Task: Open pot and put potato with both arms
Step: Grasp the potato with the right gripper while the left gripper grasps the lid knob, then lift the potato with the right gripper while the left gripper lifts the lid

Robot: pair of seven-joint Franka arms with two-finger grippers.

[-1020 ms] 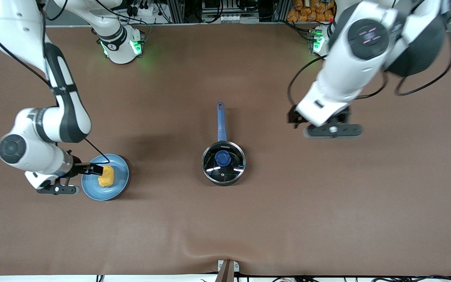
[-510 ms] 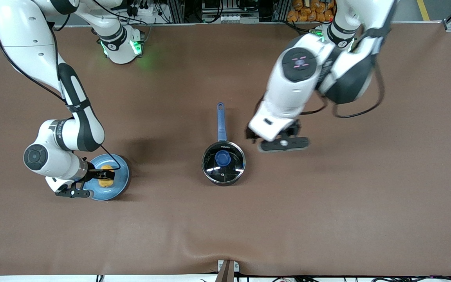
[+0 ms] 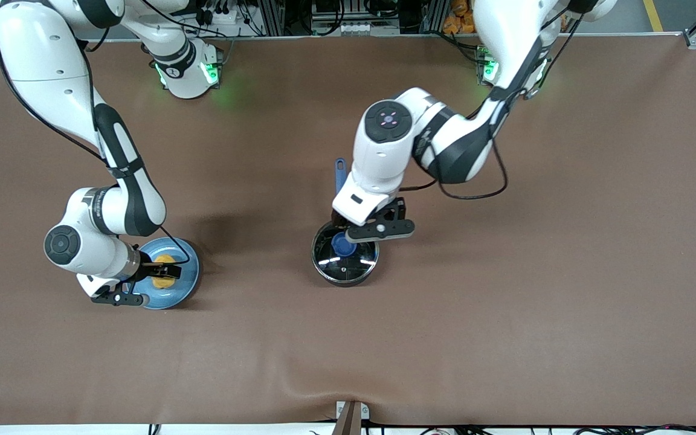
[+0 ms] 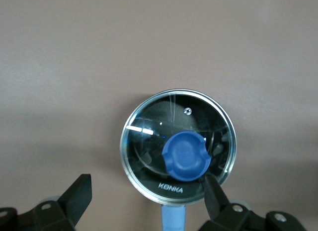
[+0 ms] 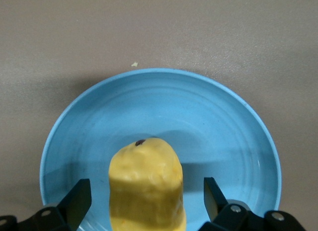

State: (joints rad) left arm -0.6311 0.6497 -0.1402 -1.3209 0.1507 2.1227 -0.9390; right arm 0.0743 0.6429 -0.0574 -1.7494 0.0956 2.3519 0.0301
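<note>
- On the brown table (image 3: 505,302), the two white arms were the largest things: the right arm came down from its base to the plate at its own end of the table, and the left arm reached in from its base to the middle of the table.
- Under the left gripper (image 4: 144,201) stood the pot (image 3: 345,257), its lid (image 4: 149,141) on and its blue knob (image 4: 185,155) showing through the gap between the fingers; the blue handle (image 3: 340,172) ran from the pot toward the robots' bases, mostly hidden by the left arm.
- The left gripper (image 3: 348,232) hung over the pot's rim on the handle side, its fingers (image 4: 79,193) spread wide, wider than the knob, and gripping nothing; the wrist view showed the knob closer to one finger than to the other.
- Below the right gripper (image 3: 157,273) lay the light-blue plate (image 3: 186,284), flat on the table and well apart from the pot.
- The right gripper (image 5: 144,201) was low over the plate (image 5: 223,121) with its fingers (image 5: 79,196) spread wide on either side of the potato, a gap showing on each side, so neither touched it.
- Between those fingers sat the potato (image 5: 146,184), lumpy and yellow, resting on the plate; in the front view the potato (image 3: 165,279) was partly covered by the gripper.
</note>
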